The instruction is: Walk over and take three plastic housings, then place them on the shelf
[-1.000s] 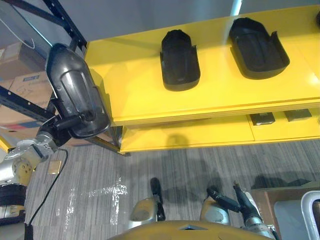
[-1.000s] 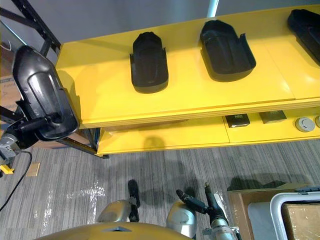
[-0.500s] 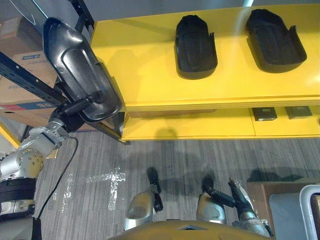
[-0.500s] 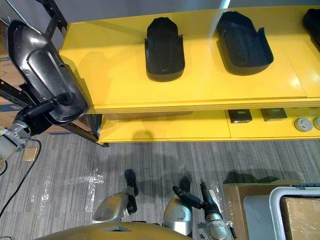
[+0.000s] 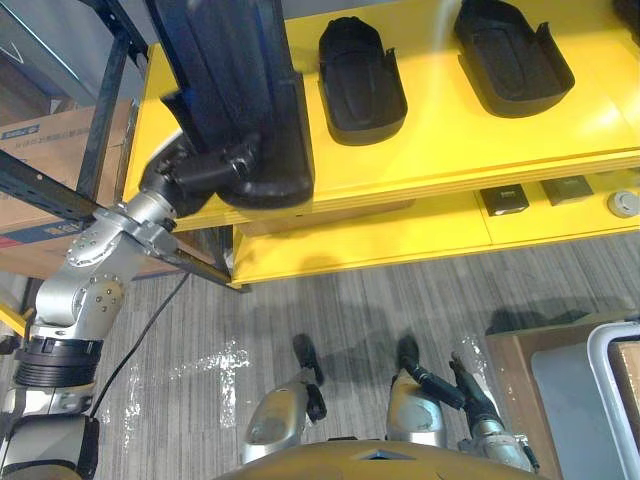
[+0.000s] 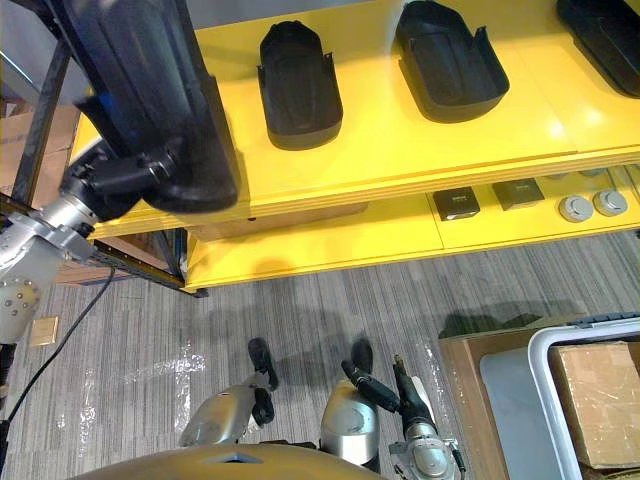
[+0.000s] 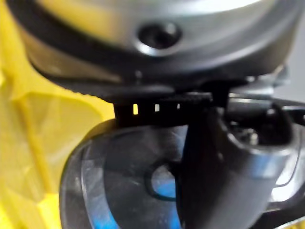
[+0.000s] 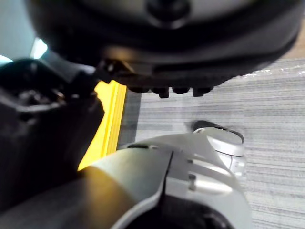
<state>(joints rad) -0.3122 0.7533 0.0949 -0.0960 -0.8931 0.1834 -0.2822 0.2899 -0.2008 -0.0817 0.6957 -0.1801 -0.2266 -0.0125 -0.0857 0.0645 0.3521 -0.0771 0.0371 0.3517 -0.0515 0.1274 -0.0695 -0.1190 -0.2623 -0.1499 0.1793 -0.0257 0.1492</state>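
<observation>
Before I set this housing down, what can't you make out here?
Held housing: far end cut off by the eye views' top edge.
Shelf: spot beneath that housing hidden by it.
Rightmost housing: cut by right eye view's edge.
Lower-shelf items: too small to identify.

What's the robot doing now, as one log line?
left hand: grips black plastic housing | housing: held up at left end of yellow shelf | shelf: more black housings on top | right hand: open, low, idle

Open yellow shelf top (image 5: 470, 140) along the front edge, right of centre, and between centre housing (image 5: 362, 75) and right housing (image 5: 512, 55). Blocked at upper left by dark rack upright (image 5: 112, 95).
</observation>
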